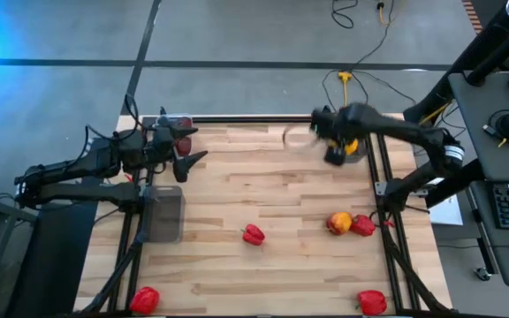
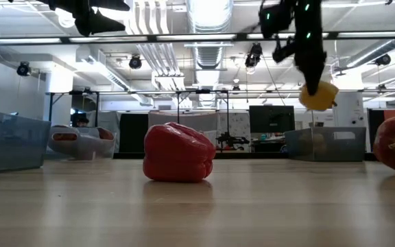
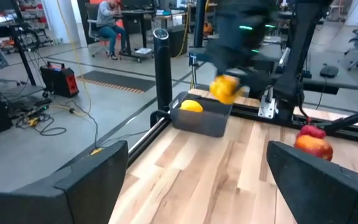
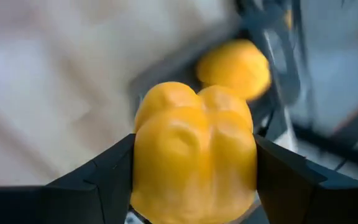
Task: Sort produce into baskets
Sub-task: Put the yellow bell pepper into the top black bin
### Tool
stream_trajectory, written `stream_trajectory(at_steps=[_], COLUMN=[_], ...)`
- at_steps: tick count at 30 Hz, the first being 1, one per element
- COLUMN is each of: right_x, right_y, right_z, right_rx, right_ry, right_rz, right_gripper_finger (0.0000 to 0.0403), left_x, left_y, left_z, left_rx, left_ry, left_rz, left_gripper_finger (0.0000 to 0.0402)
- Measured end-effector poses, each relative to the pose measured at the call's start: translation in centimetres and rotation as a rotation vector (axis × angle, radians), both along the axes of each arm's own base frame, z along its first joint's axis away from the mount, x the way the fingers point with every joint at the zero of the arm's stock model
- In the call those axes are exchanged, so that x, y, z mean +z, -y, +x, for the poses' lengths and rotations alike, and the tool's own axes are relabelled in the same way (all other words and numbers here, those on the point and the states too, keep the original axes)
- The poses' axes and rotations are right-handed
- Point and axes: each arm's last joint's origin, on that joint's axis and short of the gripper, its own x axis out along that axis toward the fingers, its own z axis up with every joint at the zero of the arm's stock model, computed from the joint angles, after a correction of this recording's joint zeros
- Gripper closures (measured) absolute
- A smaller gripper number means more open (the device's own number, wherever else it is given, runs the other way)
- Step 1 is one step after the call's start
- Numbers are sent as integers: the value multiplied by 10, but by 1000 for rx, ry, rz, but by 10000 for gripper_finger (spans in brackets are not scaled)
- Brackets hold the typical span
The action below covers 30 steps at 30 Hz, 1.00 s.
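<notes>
Right claw [image 4: 194,180] clamps a yellow pepper [image 4: 194,149] aloft above the basket [image 3: 205,118] at the surface's [image 1: 272,199] two o'clock corner; apparently another yellow piece [image 3: 191,106] lies inside. Left claw [image 1: 188,159] gapes empty at ten o'clock.

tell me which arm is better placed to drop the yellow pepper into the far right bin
The right. Its tool is shut on the yellow pepper and hangs above the bin at the far right corner, where another yellow piece lies. The left tool is open, across the table.
</notes>
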Motion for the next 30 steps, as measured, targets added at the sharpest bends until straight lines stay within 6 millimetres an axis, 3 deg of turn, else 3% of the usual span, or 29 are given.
stream_trajectory(at_steps=[6,12,21,26,30], right_x=[-30,-54,-82,-82,-71], right_y=[73,112,129,130,130], right_z=[-22,-31,-31,-30,-30], right_rx=[-369,-522,-592,-638,-664], right_ry=[41,48,42,75,141], right_rz=[113,190,269,265,199], right_gripper_finger=[140,136,130,108,74], left_x=[0,-3,22,33,40], left_y=[-1,-8,-12,-8,-5], left_z=[3,13,28,18,10], left_rx=[-2,-28,-42,-72,-85], left_ry=[-4,-44,-14,3,-50], left_rz=[9,-27,-97,-138,-155], left_gripper_finger=[36,34,33,33,33])
